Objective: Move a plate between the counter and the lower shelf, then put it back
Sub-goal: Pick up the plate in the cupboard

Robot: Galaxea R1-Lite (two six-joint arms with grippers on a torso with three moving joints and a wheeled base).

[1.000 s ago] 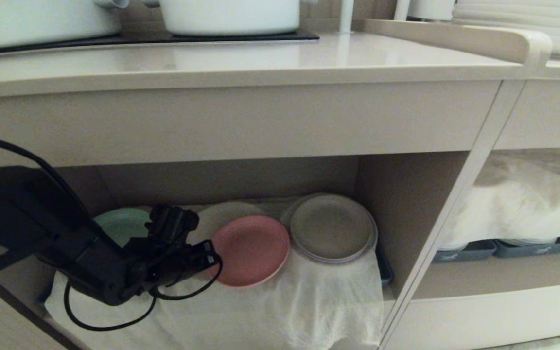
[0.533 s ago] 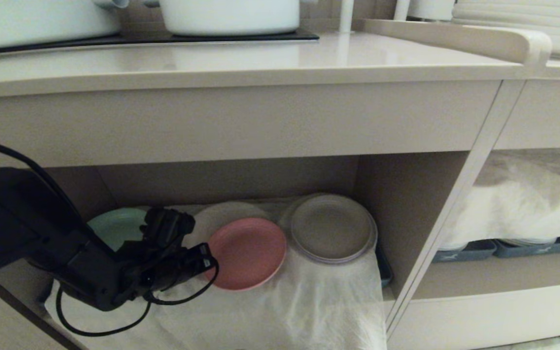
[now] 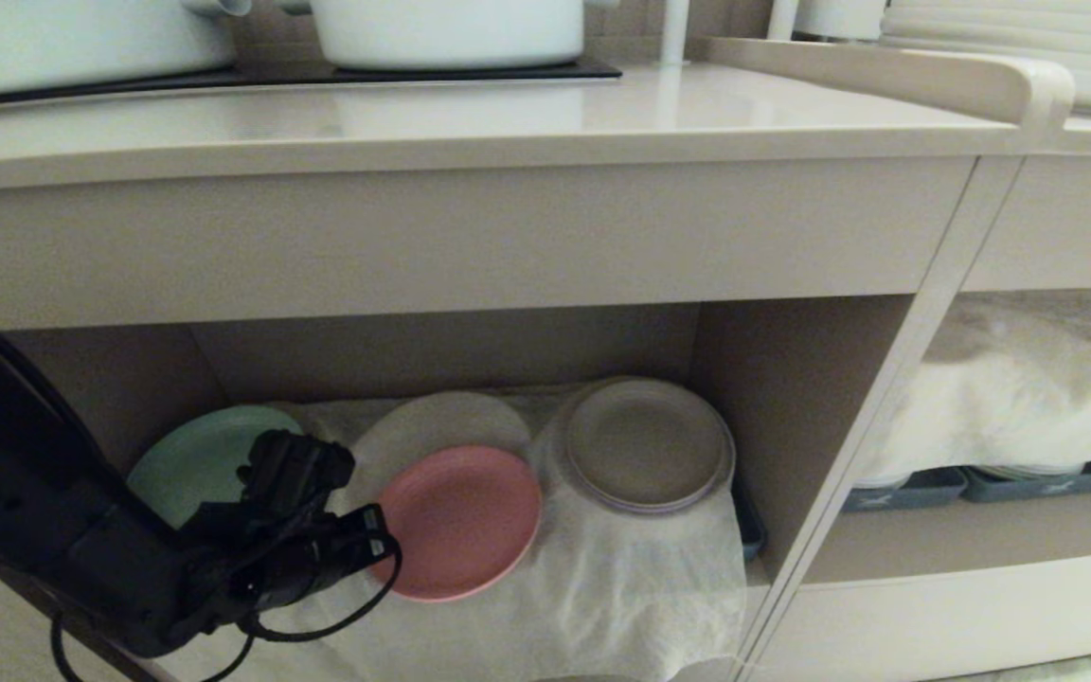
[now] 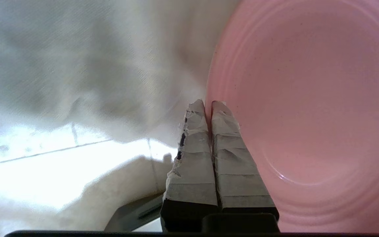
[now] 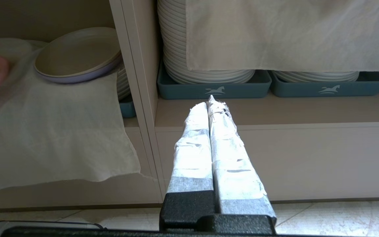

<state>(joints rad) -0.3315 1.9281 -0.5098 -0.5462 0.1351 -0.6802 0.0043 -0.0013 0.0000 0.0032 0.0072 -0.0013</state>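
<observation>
Left gripper [image 4: 208, 104] (pinched) — plate [image 3: 456, 521] rim

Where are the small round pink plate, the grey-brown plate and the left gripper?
small round pink plate [image 3: 458, 521]: head view, centre of its face.
grey-brown plate [image 3: 645, 443]: head view, its middle.
left gripper [image 4: 209, 104]: left wrist view, fingertips at the pink rim.

My left gripper [image 3: 380, 545] is black, its fingers [image 4: 229, 144] wrapped in whitish-grey tape, and the plate [image 3: 458, 523] beside it is matte pink with faint concentric rings. My right gripper [image 5: 211, 102] wears the same pale tape over black. The cloth [image 3: 621, 587] is thin and white. One plate [image 3: 190, 459] is mint green, another [image 3: 645, 443] grey-brown. The counter [image 3: 508, 118] is glossy beige with a black hob panel [image 3: 470, 68]. The trays [image 5: 214, 90] are blue-grey, each with a white horse mark.
</observation>
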